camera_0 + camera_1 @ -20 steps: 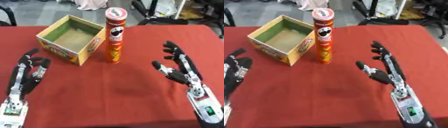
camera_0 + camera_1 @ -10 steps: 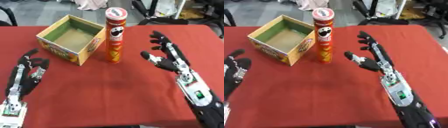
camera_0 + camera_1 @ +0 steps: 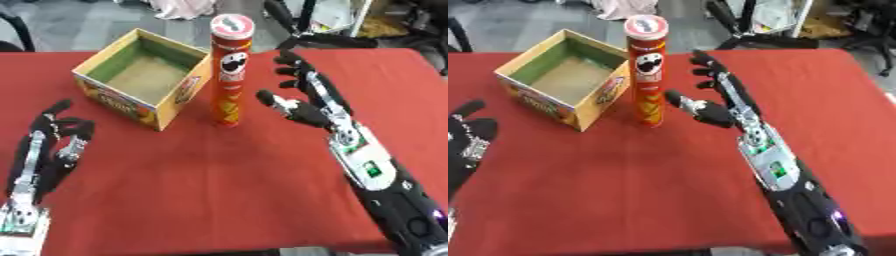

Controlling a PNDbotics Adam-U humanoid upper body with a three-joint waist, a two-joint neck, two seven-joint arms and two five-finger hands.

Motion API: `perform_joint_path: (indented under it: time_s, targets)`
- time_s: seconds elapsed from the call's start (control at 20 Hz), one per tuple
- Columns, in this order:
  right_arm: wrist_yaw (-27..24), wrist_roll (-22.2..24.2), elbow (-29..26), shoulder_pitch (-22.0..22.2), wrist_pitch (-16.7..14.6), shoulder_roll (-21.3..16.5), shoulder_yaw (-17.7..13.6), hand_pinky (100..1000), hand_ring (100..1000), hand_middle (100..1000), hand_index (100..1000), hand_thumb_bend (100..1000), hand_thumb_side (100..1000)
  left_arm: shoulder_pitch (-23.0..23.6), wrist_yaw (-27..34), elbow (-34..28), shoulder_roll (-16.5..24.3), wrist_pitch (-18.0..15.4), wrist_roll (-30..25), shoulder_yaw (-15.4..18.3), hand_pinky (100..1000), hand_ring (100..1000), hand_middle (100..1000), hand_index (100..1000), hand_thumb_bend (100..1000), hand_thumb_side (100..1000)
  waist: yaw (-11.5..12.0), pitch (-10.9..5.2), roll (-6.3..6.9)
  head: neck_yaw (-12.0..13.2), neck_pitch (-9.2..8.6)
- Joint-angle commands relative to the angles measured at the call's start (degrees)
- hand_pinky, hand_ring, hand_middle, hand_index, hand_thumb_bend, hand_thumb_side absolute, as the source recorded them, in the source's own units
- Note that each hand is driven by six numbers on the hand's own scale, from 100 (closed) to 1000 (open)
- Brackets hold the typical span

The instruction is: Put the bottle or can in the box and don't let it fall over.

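Left eye view: my right hand [image 3: 308, 102] has closed in on the can [image 3: 229, 70] over the last 1 s, fingers spread, not touching. Can upright on the tabletop [image 3: 219, 175] beside the box [image 3: 143, 75]. Left hand [image 3: 48, 150] idle, released. Grasp next.

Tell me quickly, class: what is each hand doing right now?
Left hand: open, idle, holding nothing.
Right hand: open beside the can, not gripping it.
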Motion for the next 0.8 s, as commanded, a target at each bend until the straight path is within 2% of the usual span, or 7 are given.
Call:
perform_joint_path:
  time_s: [0.05,0.8]
  targets:
    - [0.86,-0.27,1.34,-2.15,-0.67,0.75,-0.19,763,870,882,984,666,608,-0.73,0.11,-0.70,0.11,-0.06,-0.22,-0.09,792,789,873,922,600,791,0.19,-0.46,0.24,-0.50,-0.50]
    - [3.99,-2.80,10.17,-8.27,-2.30,5.08,-2.02,762,869,879,985,667,605,-1.21,0.31,-0.76,-0.16,-0.16,-0.56,-0.40,792,789,873,923,598,792,2.14,-0.27,0.44,-2.07,-0.91]
